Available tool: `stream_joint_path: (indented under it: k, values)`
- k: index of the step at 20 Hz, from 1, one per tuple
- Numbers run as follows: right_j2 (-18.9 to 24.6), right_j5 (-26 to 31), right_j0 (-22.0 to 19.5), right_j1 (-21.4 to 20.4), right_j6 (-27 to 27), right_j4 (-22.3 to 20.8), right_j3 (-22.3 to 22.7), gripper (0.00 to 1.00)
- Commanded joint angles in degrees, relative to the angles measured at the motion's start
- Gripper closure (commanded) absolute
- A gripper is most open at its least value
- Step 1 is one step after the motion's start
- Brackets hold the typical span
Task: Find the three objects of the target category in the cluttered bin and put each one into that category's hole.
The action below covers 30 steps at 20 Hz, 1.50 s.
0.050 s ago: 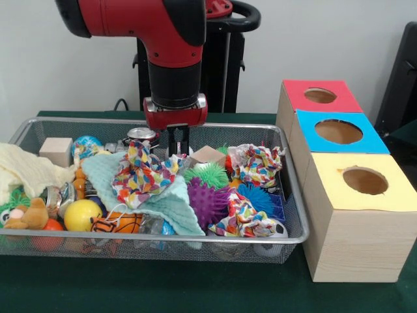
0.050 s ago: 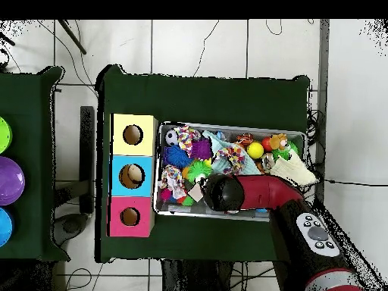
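A wire mesh bin point(image 1: 156, 242) is packed with toys. Three pieces of bright patterned cloth lie in it: one at the middle point(image 1: 140, 173), one at the back right point(image 1: 257, 163), one at the front right point(image 1: 242, 218). My gripper point(image 1: 177, 149) hangs at the bin's back middle, just behind the middle cloth and beside a wooden block point(image 1: 207, 155). It is almost closed; its tips dip behind the cloth. To the right stand a red-topped box point(image 1: 320, 96), a blue-topped box point(image 1: 338, 132) and a yellow-topped box point(image 1: 365, 180), each with a round hole.
The bin also holds purple point(image 1: 207, 199), green point(image 1: 205, 173) and blue point(image 1: 255, 195) spiky balls, a mint cloth point(image 1: 172, 205), a cream cloth point(image 1: 26, 169), a yellow ball point(image 1: 82, 214), a can point(image 1: 141, 135) and another wooden block point(image 1: 57, 150). In the overhead view the arm point(image 2: 258, 189) covers the bin's lower part point(image 2: 227, 127).
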Motion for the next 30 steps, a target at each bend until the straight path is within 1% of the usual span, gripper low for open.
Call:
stream_joint_path:
  k: [1, 4, 7, 12, 17, 22, 25, 30]
  values:
    - [2.47, -3.83, 0.60, 1.18, 2.29, -2.06, -1.44, 1.00]
    - [2.33, -3.59, 0.66, 1.03, 2.41, -1.86, -1.28, 1.00]
    - [2.20, -3.04, 0.95, -0.02, 2.72, -1.54, -0.54, 1.00]
    - [2.42, -0.03, 1.46, -5.59, 3.48, 0.64, 3.03, 1.00]
    - [4.19, 3.25, 0.21, -10.23, 2.25, 3.41, 5.91, 1.00]
    - [4.76, 5.67, 0.10, -14.88, 1.51, 6.10, 8.37, 1.00]
    - [4.71, 6.33, 0.26, -16.81, 1.26, 7.17, 9.51, 1.00]
    - [4.08, 7.57, 1.16, -18.89, 1.54, 8.75, 10.61, 1.00]
